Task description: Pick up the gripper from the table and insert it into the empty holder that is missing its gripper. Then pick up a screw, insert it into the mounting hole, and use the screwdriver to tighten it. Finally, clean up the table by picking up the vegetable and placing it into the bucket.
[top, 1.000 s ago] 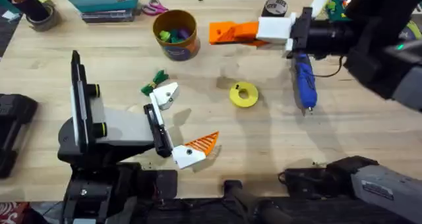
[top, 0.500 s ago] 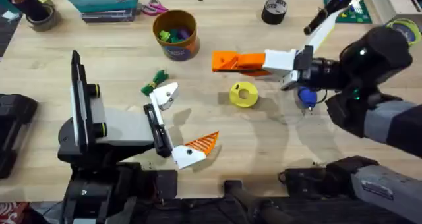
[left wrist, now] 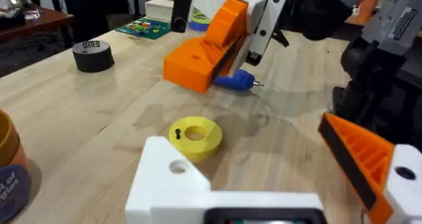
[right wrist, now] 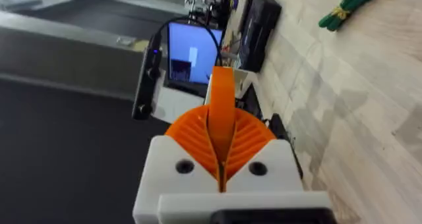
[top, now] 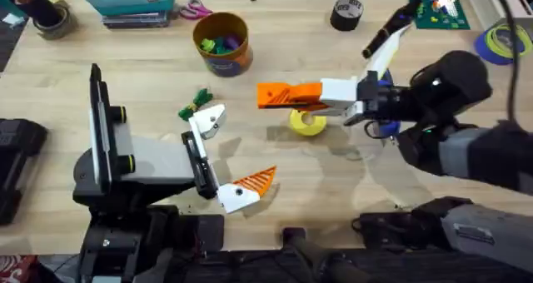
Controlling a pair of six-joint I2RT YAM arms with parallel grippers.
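Right arm: reaches from the right edge across the worktop (top: 125,62), forearm roughly level and pointing left, its pincer (top: 275,94) raised above the surface at centre. Its two ribbed orange pads are clenched on the gripper (right wrist: 221,109), one loose orange wedge standing edge-on between them. Left arm: folded low at the near left, wrist turned right; its pincer (top: 223,158) is released, the two mounts spread well apart. One mount carries an orange ribbed finger (top: 256,181); the other is the holder (top: 210,119), one bare white piece with a visible hole. Vegetable (top: 196,102): one, green and leafy, lying on the worktop just left of the holder. Bucket (top: 222,43): one, orange-brown with a blue band, standing at far centre-left with small coloured toys inside. Screwdriver (left wrist: 234,81): one, blue, lying right of centre, largely hidden beneath the right wrist. Yellow ring (top: 306,122): one, flat on the worktop under the raised pincer. Black tape roll (top: 346,13): one, at the far right. Scissors (top: 194,10): one pair, far edge.
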